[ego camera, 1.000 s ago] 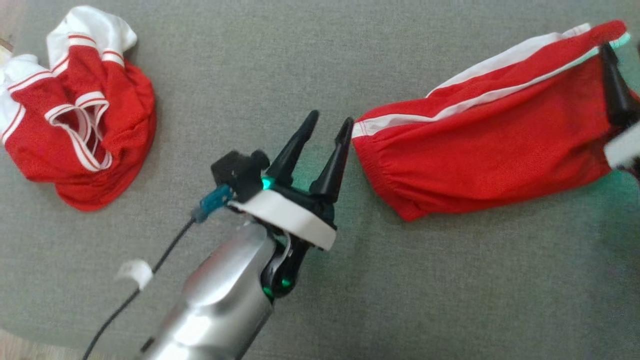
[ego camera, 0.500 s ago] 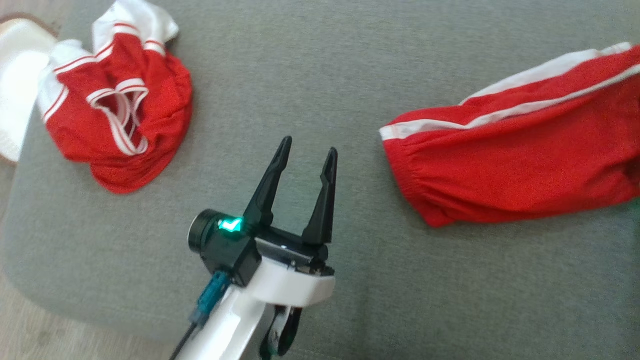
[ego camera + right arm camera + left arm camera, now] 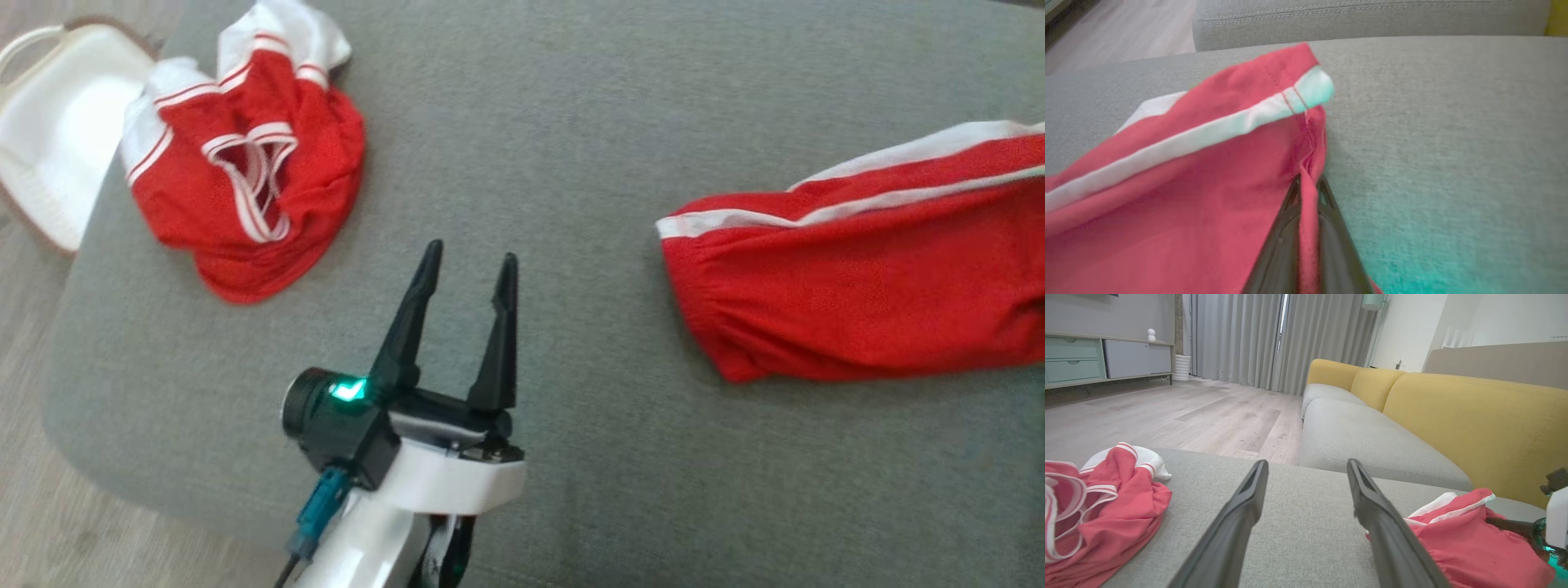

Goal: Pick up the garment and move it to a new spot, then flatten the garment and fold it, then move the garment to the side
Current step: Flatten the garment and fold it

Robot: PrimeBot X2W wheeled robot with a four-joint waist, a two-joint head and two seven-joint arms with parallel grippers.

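Grey cushion (image 3: 571, 122): one, carries everything.
Folded garment (image 3: 857, 294): one, red, on cushion's right part. Judged light, limp, sags if lifted one-sided; take by stitched edge.
Crumpled garment (image 3: 245, 204): one, far left, well apart.
My left gripper (image 3: 471, 255): spread wide, empty, between both garments.
My right gripper (image 3: 1308, 181): pinched closed onto folded garment's edge.

Garment (image 3: 865, 286): red mesh, white side stripes; gathered elastic end toward middle of cushion (image 3: 571, 122); lies stretched out on right part of cushion, mostly flat, slight wrinkles; opposite hem edge, red with white band, pinched between closed right gripper (image 3: 1308, 181) fingers.
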